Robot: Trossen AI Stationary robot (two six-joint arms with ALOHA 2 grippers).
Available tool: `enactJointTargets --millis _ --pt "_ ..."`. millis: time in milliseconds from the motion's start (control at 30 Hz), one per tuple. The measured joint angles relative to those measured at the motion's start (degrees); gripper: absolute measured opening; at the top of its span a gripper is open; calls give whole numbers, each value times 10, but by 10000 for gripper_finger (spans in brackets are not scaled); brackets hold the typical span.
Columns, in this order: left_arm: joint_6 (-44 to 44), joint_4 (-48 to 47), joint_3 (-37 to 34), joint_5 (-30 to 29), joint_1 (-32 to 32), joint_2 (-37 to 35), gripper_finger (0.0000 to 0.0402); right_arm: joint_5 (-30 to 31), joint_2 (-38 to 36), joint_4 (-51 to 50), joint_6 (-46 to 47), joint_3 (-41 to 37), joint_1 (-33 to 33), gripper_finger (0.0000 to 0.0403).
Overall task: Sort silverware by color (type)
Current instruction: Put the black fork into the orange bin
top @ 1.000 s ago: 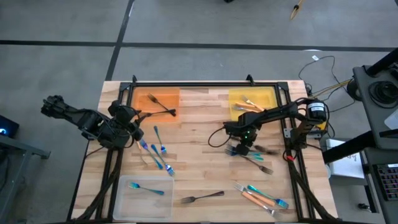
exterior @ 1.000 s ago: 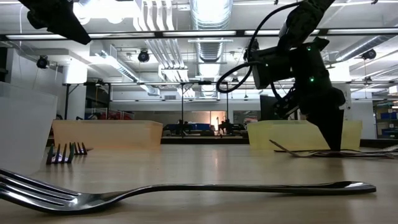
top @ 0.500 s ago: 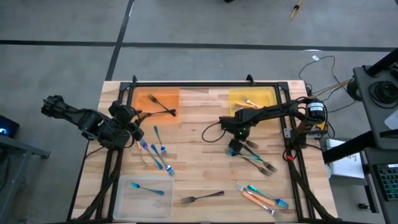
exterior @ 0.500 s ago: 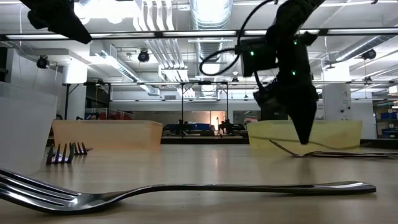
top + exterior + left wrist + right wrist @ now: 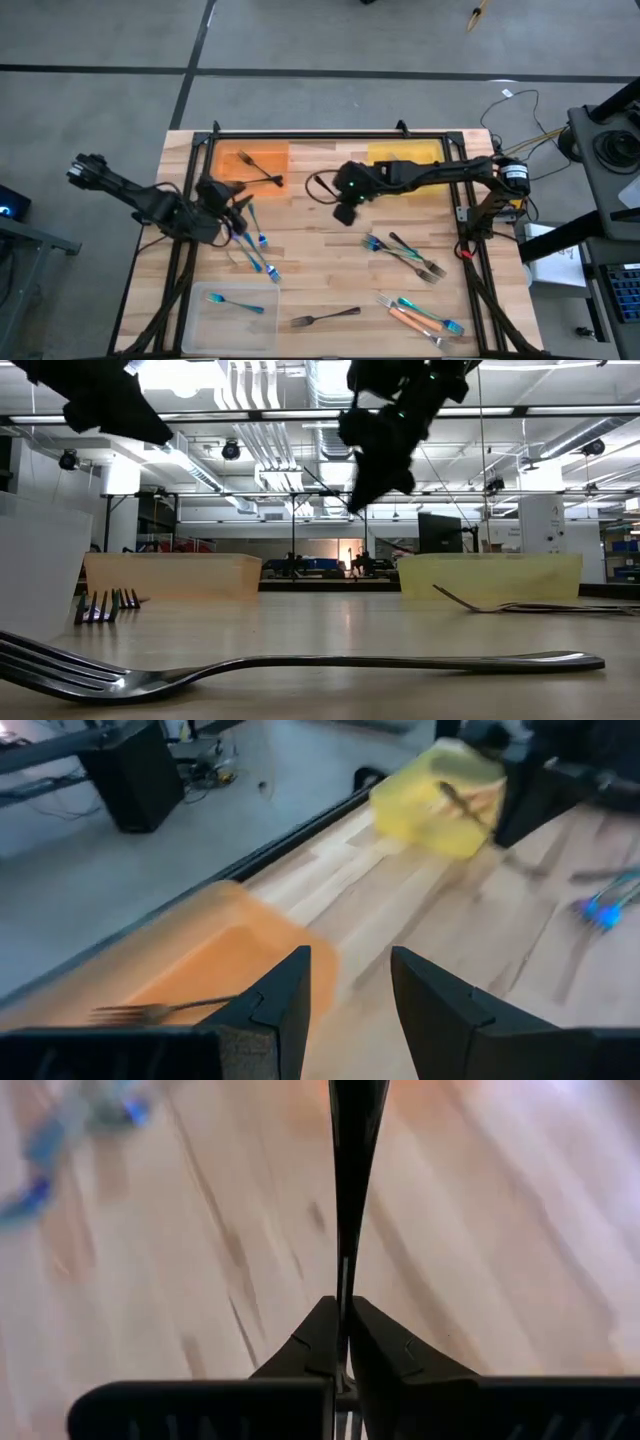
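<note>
Dark metal sliver is all I get btwn the right gripper's (image 5: pixel 342 1342) pinched fingers: a slim dark utensil (image 5: pixel 355 1140) clamped there, running straight out ahead of the jaws, far end cut off by the frame, so can't tell fork or not. From above that gripper (image 5: pixel 343 212) hangs over bare wood mid-table, held piece sticking out to its left. Low cam shows it well off the tabletop.

Left gripper (image 5: pixel 350 995) has its jaws parted w/ nothing btwn them; ahead of them an orange tray (image 5: pixel 215 955) with two dark forks (image 5: pixel 165 1011), one partly masked by a finger. Yellow tray (image 5: pixel 440 805) farther out, contents blurred. Overhead, blue forks (image 5: pixel 250 240) lie just beside the left jaws, some tucked under the arm.

Open wood btwn the two grippers, room to move. Frame rails (image 5: pixel 330 138) edge the table's far side. More silverware (image 5: pixel 405 255) well past the right jaws toward the near edge; one blue fork (image 5: pixel 235 302) sits in the clear tray (image 5: pixel 200 330), a grey fork (image 5: pixel 325 318) just beside it.
</note>
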Motion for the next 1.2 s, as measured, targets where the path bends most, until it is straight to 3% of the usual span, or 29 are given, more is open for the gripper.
enactJointTargets --millis 133,300,500,700,933,1067,1200 --pt "84 212 -60 -11 -2 -1 116 0 3 102 -21 6 1 9" --pt "256 521 -139 46 -1 2 115 0 7 212 -61 3 12 9" --pt "341 735 -213 66 1 6 115 29 7 277 -105 1 35 9" --pt "322 812 -237 66 14 18 126 104 7 295 -144 1 53 9" --pt "321 844 -237 62 41 65 161 104 43 362 -167 1 54 9" --pt "338 854 -230 8 61 93 176 115 76 385 -199 13 54 9" --pt "359 857 -215 -1 76 117 180 171 114 399 -241 46 54 9"
